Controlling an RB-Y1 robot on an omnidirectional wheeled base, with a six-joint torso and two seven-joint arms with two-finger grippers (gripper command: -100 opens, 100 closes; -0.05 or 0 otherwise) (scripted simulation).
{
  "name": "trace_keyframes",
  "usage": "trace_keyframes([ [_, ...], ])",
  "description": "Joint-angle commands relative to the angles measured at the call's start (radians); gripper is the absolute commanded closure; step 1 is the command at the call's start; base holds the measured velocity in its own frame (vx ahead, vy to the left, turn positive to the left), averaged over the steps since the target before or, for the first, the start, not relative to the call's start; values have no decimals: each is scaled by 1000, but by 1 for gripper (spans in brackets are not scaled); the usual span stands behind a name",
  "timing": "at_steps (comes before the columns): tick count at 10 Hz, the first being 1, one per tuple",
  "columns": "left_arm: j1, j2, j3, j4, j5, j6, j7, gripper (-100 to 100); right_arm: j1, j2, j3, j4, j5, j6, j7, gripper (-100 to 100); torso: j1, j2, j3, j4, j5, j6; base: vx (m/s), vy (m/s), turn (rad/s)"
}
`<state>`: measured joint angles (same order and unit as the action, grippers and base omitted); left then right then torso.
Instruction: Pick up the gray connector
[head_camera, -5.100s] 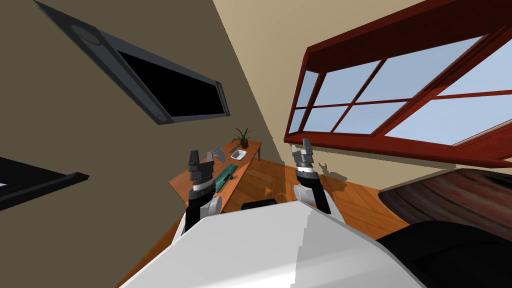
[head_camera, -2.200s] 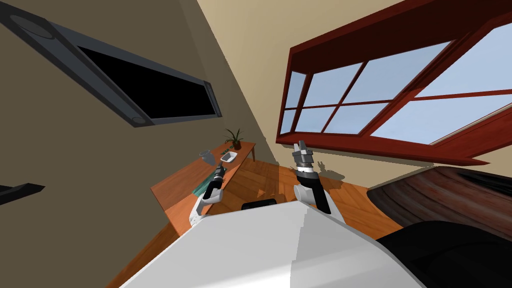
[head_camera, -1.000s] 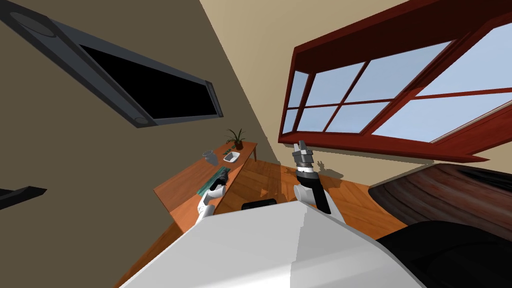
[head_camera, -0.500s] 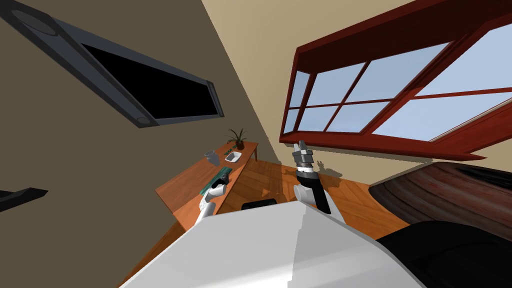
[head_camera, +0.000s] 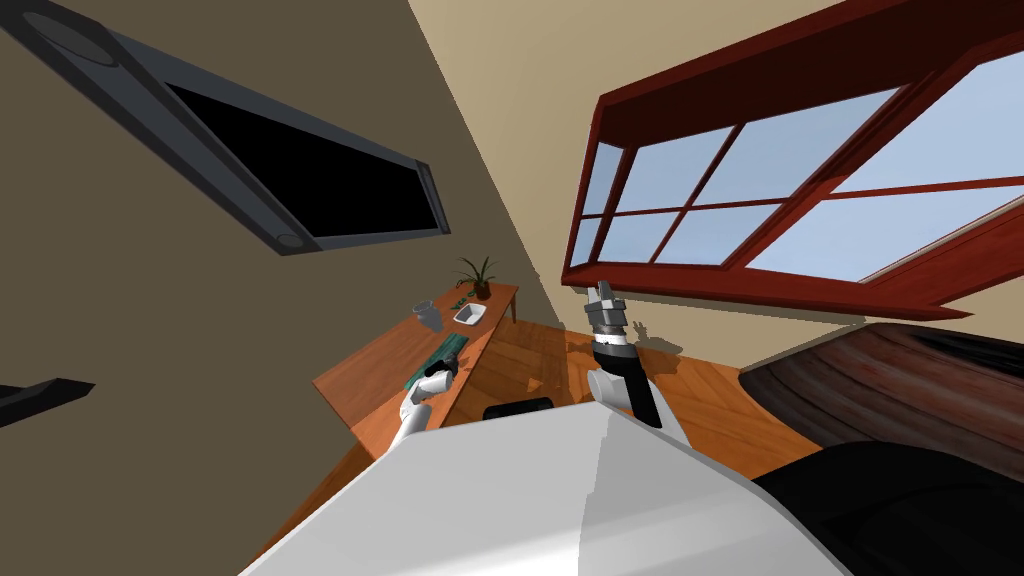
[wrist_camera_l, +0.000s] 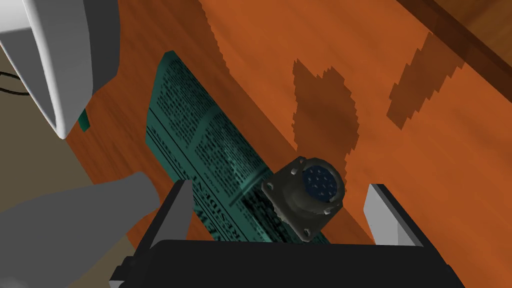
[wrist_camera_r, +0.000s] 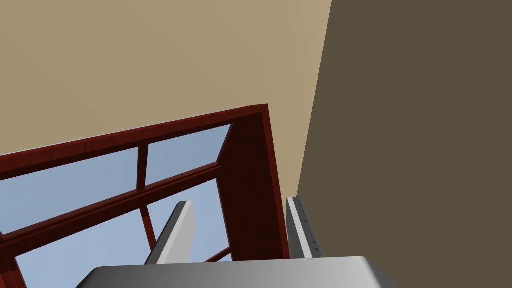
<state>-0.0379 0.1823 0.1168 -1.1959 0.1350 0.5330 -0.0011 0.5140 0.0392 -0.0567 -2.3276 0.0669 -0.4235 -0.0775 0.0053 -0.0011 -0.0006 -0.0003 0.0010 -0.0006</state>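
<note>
The connector (wrist_camera_l: 305, 200) is a dark grey round plug with a square flange and a blue pinned face. It lies on a green newspaper (wrist_camera_l: 210, 150) on the wooden table (wrist_camera_l: 425, 125). My left gripper (wrist_camera_l: 282, 210) is open, and the connector sits between its fingers (wrist_camera_l: 180, 210) with a gap on each side. In the head view that gripper (head_camera: 443, 370) hangs low over the newspaper (head_camera: 447, 350) near the table's (head_camera: 370, 370) front edge. My right gripper (head_camera: 603, 293) is raised by the window, and its fingers (wrist_camera_r: 175, 230) stand open with nothing between them.
A white dish (wrist_camera_l: 55, 65) and a grey jug (wrist_camera_l: 75, 220) stand close beside the newspaper, towards the wall. In the head view the jug (head_camera: 427, 315), the dish (head_camera: 469, 314) and a potted plant (head_camera: 478, 275) occupy the table's far end. A dark rounded piece of furniture (head_camera: 880, 390) lies to the right.
My left arm has come down from a raised pose to just over the newspaper. In the last second it drew slightly nearer. My right arm has stayed put.
</note>
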Motion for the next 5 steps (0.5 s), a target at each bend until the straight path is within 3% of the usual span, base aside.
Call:
trace_keyframes([
  [1, 0, 0, 0, 0, 0, 0, 0, -100, 0, 0, 0, 0, 0, 0, 0, 0, 0, 0, 0, 0, 0, 0, 12, 36, -5],
  [2, 0, 0, 0, 4, 1, 0, -1, 0, 0, 0, 0, 0, 0, 0, 0, 0, -2, 0, 0, 0, 0, 0, 2, 7, 0],
  [3, -1, 22, 11, 43, 22, -30, 3, -100, 0, 0, 0, 0, 0, 0, 0, 0, -4, 1, 1, 0, -1, 0, 4, -15, -207],
  [5, -2, 44, 22, 82, 43, -60, 7, -100, 0, 0, 0, 0, 0, 0, 0, 0, -7, 1, 1, 0, -1, 1, 4, -23, -186],
])
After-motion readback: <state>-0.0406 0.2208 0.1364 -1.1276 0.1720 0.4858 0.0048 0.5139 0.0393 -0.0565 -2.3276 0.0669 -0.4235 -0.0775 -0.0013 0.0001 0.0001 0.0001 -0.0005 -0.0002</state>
